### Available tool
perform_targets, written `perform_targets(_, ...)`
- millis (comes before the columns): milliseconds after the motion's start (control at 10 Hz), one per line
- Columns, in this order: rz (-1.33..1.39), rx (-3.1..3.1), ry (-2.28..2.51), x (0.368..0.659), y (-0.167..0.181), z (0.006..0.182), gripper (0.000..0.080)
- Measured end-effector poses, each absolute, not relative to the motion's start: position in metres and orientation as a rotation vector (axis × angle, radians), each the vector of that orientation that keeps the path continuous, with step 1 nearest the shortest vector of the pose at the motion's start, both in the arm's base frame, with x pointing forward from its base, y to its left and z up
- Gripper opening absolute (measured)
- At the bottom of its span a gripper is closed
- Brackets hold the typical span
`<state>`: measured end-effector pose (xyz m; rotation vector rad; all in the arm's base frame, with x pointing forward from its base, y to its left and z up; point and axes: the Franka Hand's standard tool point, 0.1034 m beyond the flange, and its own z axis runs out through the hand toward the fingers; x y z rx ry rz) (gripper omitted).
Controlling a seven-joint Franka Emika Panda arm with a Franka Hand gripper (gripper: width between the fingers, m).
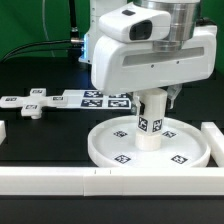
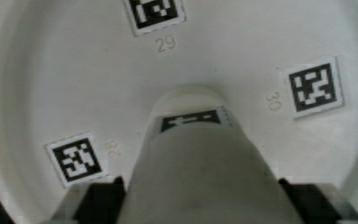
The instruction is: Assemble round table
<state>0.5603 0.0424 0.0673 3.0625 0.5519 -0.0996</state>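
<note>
Gripper (image 2: 197,205): fingers (image 2: 101,198) clamped against two sides of the short thick cylinder (image 2: 197,150).
Cylinder: upright at centre of the large round disc (image 1: 190,150).
Writing: "29" beside one tag (image 2: 153,10); "30" beside another.

The large round rimmed disc (image 1: 102,148) lies flat on the worktop (image 1: 40,140), rim up, white with square tags inside. The short thick cylinder (image 1: 150,125) stands upright at its centre — tagged, pinched between my jaws. The flat cross-shaped piece (image 1: 28,106) lies well apart, towards the exterior view's left.
</note>
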Motion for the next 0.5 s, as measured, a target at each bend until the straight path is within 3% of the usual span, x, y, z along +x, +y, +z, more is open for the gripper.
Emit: perform_targets(500,-0.11,3.159,-0.265,0.5587,0.0386,0.0659,0.0407)
